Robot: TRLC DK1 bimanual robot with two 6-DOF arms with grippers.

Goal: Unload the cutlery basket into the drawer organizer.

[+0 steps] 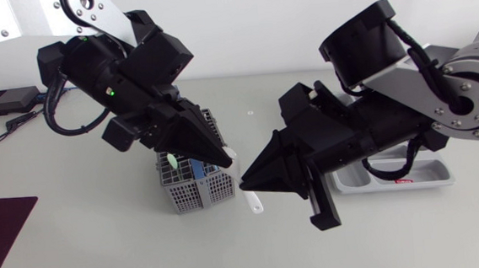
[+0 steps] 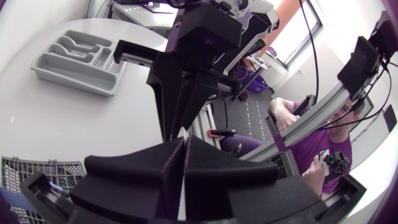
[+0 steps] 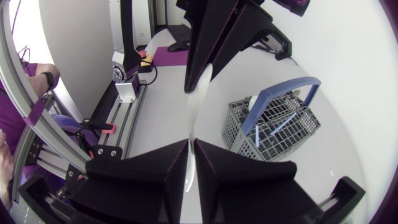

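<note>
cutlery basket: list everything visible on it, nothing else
The cutlery basket is a grey lattice box, plastic by its look, split into compartments, with a blue arched handle raised over it. It stands upright on the white table, partly under the left gripper; contact between them cannot be told. Blue pieces and a green-and-white one stand inside.

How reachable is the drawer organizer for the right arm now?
Probably yes: the drawer organizer lies partly under that arm, close by. But the left gripper is clamped on the white utensil the right gripper grips too, so release first.
</note>
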